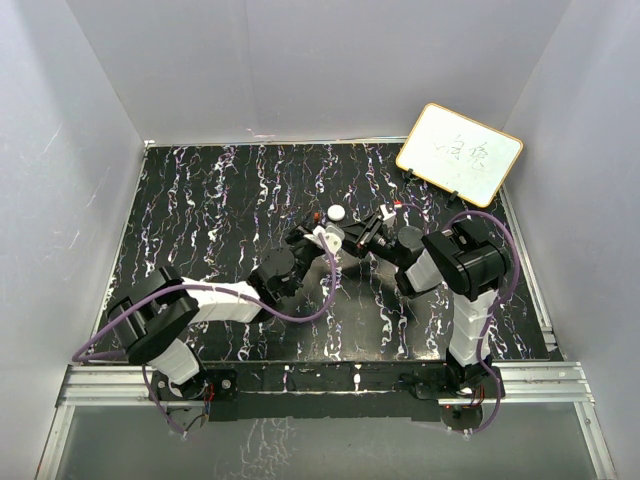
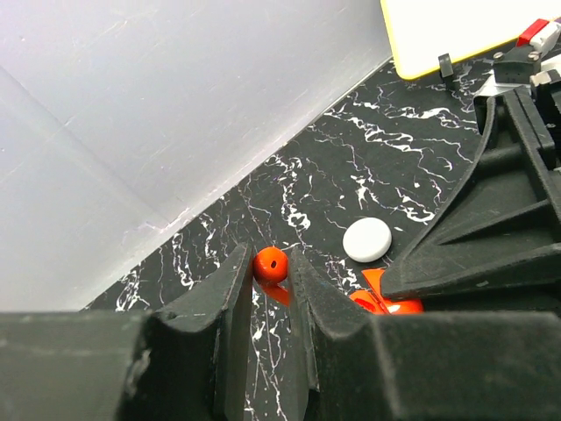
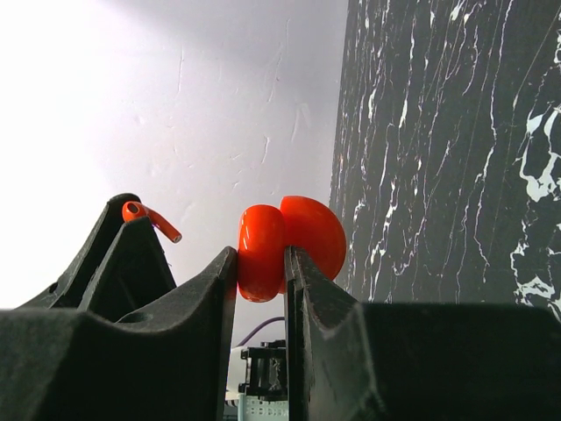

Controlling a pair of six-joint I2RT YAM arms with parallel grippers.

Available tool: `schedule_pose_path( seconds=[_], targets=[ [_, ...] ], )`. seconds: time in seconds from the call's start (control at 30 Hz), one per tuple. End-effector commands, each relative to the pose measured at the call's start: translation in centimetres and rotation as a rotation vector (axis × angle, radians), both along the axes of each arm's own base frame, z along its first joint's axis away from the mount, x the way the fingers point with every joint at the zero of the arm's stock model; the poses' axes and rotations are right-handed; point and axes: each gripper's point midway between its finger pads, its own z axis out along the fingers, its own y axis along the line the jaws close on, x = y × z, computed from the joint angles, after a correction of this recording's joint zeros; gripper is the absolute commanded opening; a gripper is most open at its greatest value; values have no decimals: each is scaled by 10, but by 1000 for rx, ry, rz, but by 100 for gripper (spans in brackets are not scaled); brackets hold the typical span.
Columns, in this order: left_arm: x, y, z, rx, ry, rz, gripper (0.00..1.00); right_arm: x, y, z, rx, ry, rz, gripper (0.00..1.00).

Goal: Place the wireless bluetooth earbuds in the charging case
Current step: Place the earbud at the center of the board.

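At the middle of the table (image 1: 200, 210), the left gripper (image 2: 270, 274) pinches a red earbud (image 2: 271, 261) while the right gripper (image 3: 261, 259) clamps the red charging case (image 3: 307, 232), at 4 o'clock of the earbud in the left wrist view, so insertion seems in hand, and the next move likely calls for aligning the earbud with its socket.

A whiteboard (image 1: 459, 153), its writing seemingly green, stands far right on the marbled table (image 1: 200, 200).
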Motion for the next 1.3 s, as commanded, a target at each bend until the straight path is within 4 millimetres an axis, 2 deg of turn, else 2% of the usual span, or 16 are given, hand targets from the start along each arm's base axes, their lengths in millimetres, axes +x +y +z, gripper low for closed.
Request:
schedule_pose_path(
  seconds=[0.0,0.87,0.93,1.27],
  targets=[
    [-8,-6,19,-71,-74,-52,0,3,4,41,58,-163,-11,0],
    [-8,-4,8,-69,-2,-40,0,0,6,44,34,-184,-5,0],
    [-9,-4,2,-50,17,-44,0,-1,6,43,31,-189,2,0],
    [-8,-4,1,-51,25,-44,0,-1,7,46,38,-199,11,0]
  ],
)
